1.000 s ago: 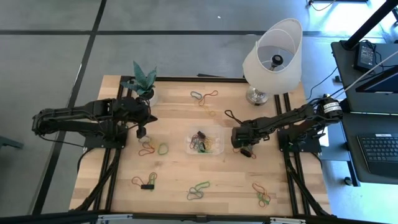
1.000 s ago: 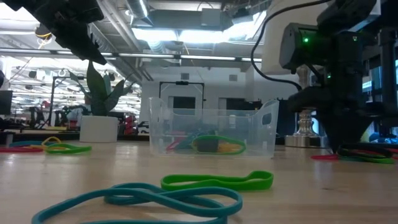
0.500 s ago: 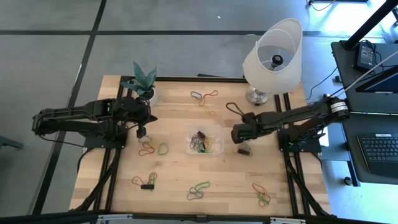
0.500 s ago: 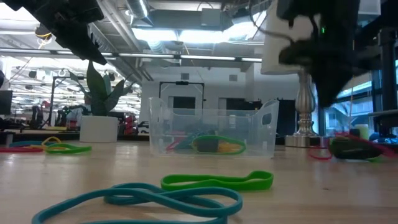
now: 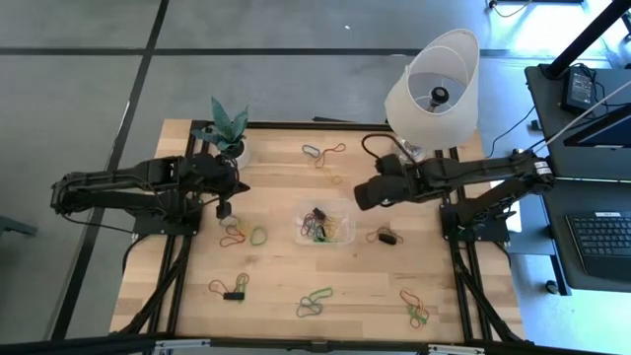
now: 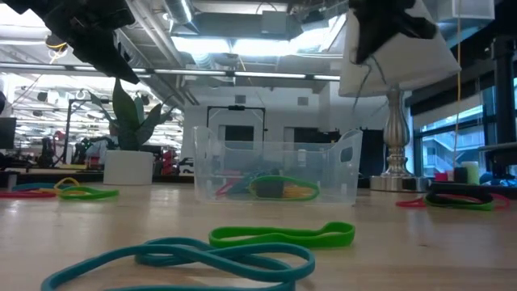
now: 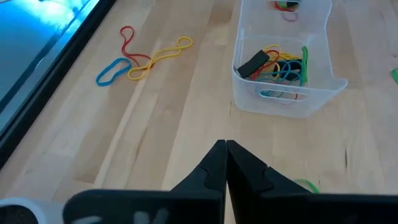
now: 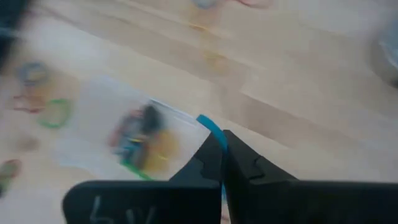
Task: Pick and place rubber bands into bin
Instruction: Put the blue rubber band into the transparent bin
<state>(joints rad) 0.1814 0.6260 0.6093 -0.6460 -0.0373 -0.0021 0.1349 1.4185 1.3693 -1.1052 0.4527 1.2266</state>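
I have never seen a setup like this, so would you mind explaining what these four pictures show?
It is a robot with two dark arms at a wooden table, each arm ending in a two-finger hand. One picture looks straight down, one looks level across the tabletop, and two come from cameras on the wrists. Coloured rubber bands lie in small clusters around a clear bin that already holds some. A lamp and a potted plant stand at the far edge. The left hand hangs shut and empty above the table, near one cluster. The right hand is raised next to the bin, shut, and seems to pinch a blue band.
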